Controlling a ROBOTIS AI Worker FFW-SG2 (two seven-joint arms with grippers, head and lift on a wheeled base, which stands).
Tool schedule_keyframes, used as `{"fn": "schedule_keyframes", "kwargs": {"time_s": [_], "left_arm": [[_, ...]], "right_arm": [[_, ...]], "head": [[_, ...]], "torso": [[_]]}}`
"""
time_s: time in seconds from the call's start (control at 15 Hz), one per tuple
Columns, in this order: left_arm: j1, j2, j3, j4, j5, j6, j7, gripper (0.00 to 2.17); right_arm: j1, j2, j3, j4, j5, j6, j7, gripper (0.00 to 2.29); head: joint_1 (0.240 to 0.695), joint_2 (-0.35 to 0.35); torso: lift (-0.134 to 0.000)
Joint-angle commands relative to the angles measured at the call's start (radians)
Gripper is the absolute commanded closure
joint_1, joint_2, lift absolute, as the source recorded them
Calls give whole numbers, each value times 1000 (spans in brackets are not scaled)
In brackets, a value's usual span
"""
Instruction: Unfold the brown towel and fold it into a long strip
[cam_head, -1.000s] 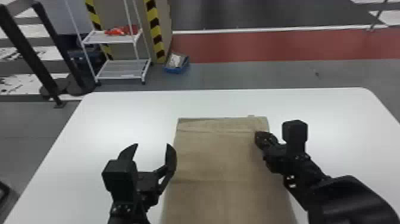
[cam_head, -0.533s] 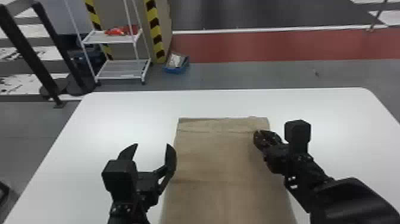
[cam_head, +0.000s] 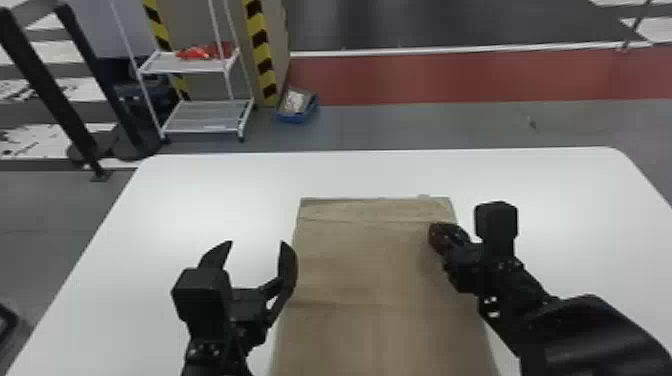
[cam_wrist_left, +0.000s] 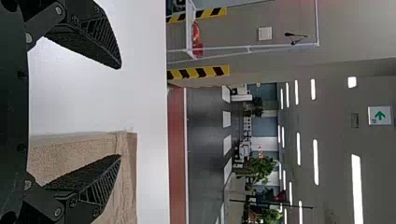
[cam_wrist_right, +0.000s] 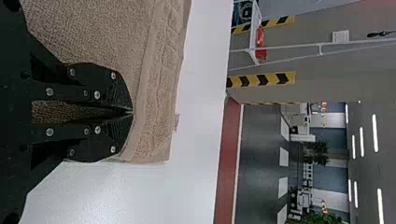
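Observation:
The brown towel (cam_head: 370, 260) lies flat and lengthwise on the white table, its near end cut off by the head view's bottom edge. Low over its right side, close to the far right corner, is my right gripper (cam_head: 436, 236). In the right wrist view the right gripper (cam_wrist_right: 132, 113) has its fingertips together above the towel (cam_wrist_right: 159, 88), with no cloth seen pinched between them. My left gripper (cam_head: 257, 245) stands open beside the towel's left edge. In the left wrist view the left gripper (cam_wrist_left: 120, 112) has one finger over white table and the other over the towel (cam_wrist_left: 127, 186).
The white table (cam_head: 200, 200) extends beyond the towel on the left, right and far sides. On the floor past its far edge are a white shelf rack (cam_head: 207, 117), a blue bin (cam_head: 296, 107) and black posts (cam_head: 45, 80).
My right gripper has shifted only very slightly over the towel's far right part. The left arm and the towel look unchanged.

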Motion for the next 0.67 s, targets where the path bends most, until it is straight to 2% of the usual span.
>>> {"fn": "schedule_keyframes", "kwargs": {"time_s": [0.0,0.4,0.6], "left_arm": [[0,0,0,0,0,0,0,225],[0,0,0,-2,0,0,0,225],[-2,0,1,-2,0,0,0,225]], "right_arm": [[3,-2,3,-3,-2,2,0,1123],[30,-3,-2,-54,-3,-7,3,1214],[85,-6,9,-172,3,-4,9,1214]], "head": [[695,95],[695,99],[695,101]], "torso": [[-123],[-123],[-123]]}}
